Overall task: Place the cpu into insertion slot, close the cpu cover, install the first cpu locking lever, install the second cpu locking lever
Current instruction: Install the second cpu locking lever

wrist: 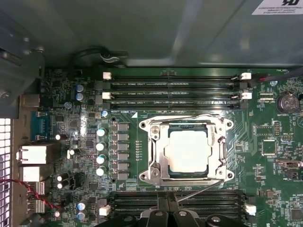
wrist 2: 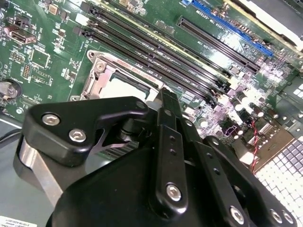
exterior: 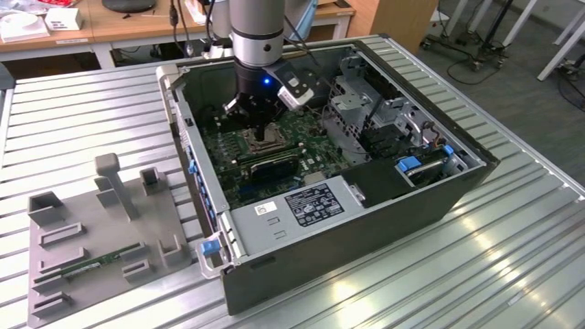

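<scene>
1. Exterior view's left: grey fixture tray [exterior: 101, 236] on the slatted metal table [exterior: 512, 233], a green memory stick [exterior: 92, 264] lying in one of its slots.
2. Just right of the tray: open computer case [exterior: 366, 226], lying on its side, blue clips [exterior: 210, 248] along its left wall, grey power supply [exterior: 292, 209] at the near end.
3. Inside the case: green motherboard [exterior: 306, 137]. Arm reaches down into the case, gripper [exterior: 265, 133] low over the board, right at the socket area.
4. First wrist view: insertion slot [wrist: 187, 150] sits between two banks of black memory slots [wrist: 175, 87]. The cpu [wrist: 188, 150] lies flat in the slot, pale silver face up.
5. The cpu cover [wrist: 156, 156] is down around the cpu, chip showing through its window. A thin wire lever [wrist: 199, 191] angles off the near edge of the socket, not flat.
6. Second wrist view: gripper body sits close over the socket's edge; fingers look narrow, nearly together, but can't tell for sure if they grip anything.
7. Far right of the case: metal drive cage [exterior: 366, 103] and blue-tabbed parts [exterior: 412, 164].
</scene>
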Action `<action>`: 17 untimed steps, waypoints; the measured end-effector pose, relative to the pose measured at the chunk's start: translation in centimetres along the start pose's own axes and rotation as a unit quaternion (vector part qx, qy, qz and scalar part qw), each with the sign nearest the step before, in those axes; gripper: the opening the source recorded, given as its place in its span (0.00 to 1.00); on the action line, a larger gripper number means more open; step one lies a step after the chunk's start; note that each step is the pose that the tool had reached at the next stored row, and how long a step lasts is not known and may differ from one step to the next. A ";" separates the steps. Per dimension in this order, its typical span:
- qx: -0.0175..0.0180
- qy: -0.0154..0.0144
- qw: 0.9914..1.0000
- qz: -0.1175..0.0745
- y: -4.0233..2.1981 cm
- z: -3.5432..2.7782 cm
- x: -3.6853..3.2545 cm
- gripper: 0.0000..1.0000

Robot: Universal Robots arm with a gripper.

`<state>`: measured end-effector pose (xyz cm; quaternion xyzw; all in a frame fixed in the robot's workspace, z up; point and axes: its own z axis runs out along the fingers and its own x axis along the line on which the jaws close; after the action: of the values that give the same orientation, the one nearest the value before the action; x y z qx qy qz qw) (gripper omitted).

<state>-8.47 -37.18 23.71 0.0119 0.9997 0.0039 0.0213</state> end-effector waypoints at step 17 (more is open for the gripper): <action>0.000 0.000 1.000 0.000 -0.12 1.25 0.82 0.11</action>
<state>-9.23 -37.27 22.43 0.0119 0.9997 0.0038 0.0213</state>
